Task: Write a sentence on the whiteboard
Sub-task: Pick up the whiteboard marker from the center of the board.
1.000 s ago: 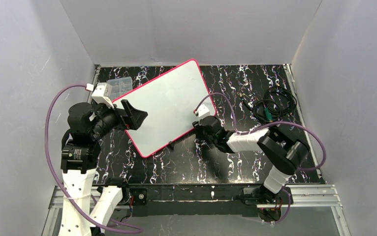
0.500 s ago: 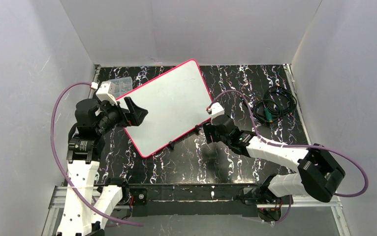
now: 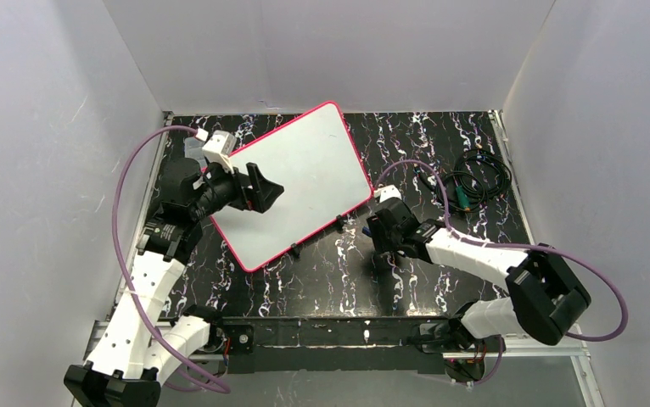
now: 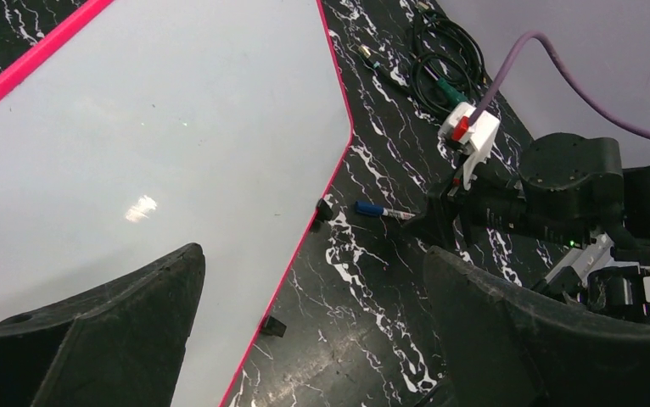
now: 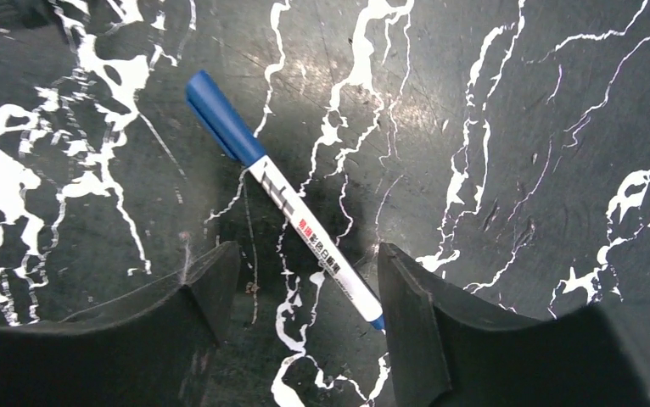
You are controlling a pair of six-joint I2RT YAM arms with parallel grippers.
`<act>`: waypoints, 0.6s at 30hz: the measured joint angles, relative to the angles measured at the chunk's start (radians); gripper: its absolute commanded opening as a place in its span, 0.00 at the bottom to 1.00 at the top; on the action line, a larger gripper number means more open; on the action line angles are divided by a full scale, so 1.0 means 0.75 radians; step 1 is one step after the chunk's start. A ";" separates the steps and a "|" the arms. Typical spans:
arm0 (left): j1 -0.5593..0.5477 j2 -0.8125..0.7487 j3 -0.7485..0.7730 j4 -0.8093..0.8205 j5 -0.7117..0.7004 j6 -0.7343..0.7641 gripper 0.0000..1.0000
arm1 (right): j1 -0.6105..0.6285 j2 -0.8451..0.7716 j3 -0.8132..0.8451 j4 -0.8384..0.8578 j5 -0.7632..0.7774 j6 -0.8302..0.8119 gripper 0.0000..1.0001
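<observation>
The whiteboard (image 3: 305, 174), white with a pink-red rim, lies tilted on the black marbled table; it also fills the left of the left wrist view (image 4: 152, 144). No sentence shows on it. A white marker with a blue cap (image 5: 283, 199) lies on the table just off the board's near right corner, and shows small in the left wrist view (image 4: 383, 210). My right gripper (image 5: 305, 254) is open and low over the table, with the marker's tail end between its jaws, close to the right one. My left gripper (image 3: 264, 188) is open and empty above the board's left part.
A coiled black cable (image 3: 473, 180) lies at the back right. A clear plastic box (image 3: 187, 146) sits at the back left, partly behind the left arm. Small black clips (image 3: 295, 249) stand along the board's near edge. Grey walls enclose the table.
My left gripper has moved forward and right over the board. My right gripper has moved right and down from the board's corner to the marker on the table.
</observation>
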 measured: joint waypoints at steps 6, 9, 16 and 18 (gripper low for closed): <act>-0.011 -0.004 -0.053 0.061 0.026 0.030 0.99 | -0.037 0.070 -0.002 0.000 -0.024 0.009 0.59; -0.012 -0.008 -0.078 0.088 0.047 0.040 0.99 | -0.042 0.081 -0.006 0.003 -0.047 0.016 0.55; -0.017 -0.009 -0.105 0.127 0.129 0.071 0.99 | -0.042 0.099 -0.033 0.055 -0.146 0.024 0.42; -0.017 -0.009 -0.105 0.143 0.161 0.082 0.99 | -0.042 0.107 -0.033 0.079 -0.164 0.021 0.34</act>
